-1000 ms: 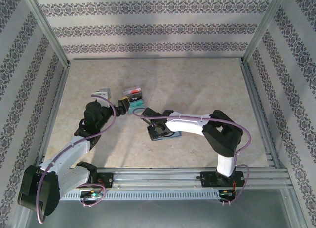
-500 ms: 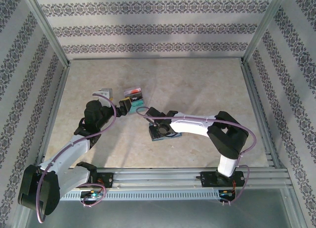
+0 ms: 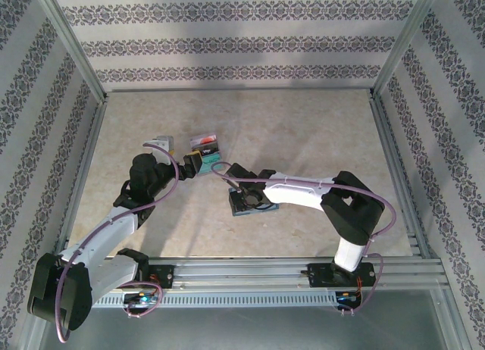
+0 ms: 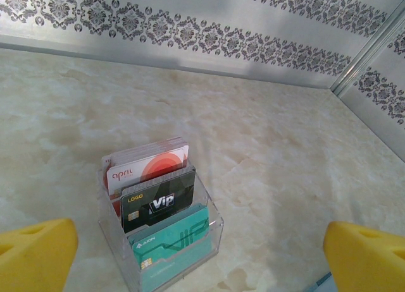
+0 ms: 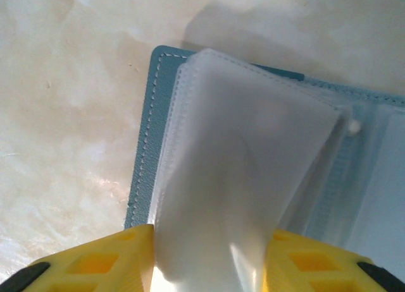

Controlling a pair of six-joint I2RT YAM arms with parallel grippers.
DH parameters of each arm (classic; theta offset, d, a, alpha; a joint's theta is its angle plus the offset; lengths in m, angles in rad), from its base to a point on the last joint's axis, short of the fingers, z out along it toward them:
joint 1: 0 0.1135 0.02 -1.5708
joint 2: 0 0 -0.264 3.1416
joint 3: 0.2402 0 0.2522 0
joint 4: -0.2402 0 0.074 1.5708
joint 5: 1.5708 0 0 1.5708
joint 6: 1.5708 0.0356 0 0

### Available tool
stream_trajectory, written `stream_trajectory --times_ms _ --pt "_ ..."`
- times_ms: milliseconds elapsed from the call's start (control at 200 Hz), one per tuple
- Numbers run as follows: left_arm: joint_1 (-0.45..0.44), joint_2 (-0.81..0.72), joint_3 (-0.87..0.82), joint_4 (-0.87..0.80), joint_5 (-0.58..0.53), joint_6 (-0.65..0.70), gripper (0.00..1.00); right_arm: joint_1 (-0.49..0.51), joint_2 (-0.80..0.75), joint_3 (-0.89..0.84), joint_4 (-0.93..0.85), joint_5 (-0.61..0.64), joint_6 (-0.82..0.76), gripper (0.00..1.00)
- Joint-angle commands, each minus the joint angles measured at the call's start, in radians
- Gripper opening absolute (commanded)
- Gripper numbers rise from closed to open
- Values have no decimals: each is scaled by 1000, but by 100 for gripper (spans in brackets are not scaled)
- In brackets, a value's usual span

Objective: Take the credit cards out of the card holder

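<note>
The card holder [image 3: 236,207] lies open on the table, a blue-grey wallet [image 5: 142,178] with a stitched edge. One of its translucent sleeves [image 5: 240,153] stands up from it, and my right gripper [image 5: 212,260] is part open around that sleeve; I cannot tell whether a card is inside. My right gripper [image 3: 246,198] sits directly over the holder. The credit cards stand in a clear stand [image 4: 212,225]: a white one with a red circle [image 4: 152,169], a black one [image 4: 158,203] and a teal one [image 4: 174,241]. My left gripper [image 4: 202,254] is open, just short of the stand [image 3: 206,149].
The marble-patterned table [image 3: 303,138] is bounded by patterned walls with metal frame posts [image 3: 76,47]. A rail [image 3: 250,278] runs along the near edge between the arm bases. The two grippers work close together left of the centre.
My right arm has shifted slightly, its elbow moving right while the gripper stays over the card holder. The left arm has barely moved.
</note>
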State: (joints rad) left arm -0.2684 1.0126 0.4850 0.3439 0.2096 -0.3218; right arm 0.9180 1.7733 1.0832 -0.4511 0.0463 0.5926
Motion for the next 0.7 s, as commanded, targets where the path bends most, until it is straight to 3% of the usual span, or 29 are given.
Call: stream_trajectory --times_ms 0,315,695 --pt "-3 -8 37 -18 19 17 100 -8 -17 -8 2 3 3 40" --pt "-2 -7 52 -37 25 30 100 -10 -34 -1 -27 34 -7 38" --pt "-29 -15 81 -112 -22 69 99 -30 -74 -1 -124 164 10 44"
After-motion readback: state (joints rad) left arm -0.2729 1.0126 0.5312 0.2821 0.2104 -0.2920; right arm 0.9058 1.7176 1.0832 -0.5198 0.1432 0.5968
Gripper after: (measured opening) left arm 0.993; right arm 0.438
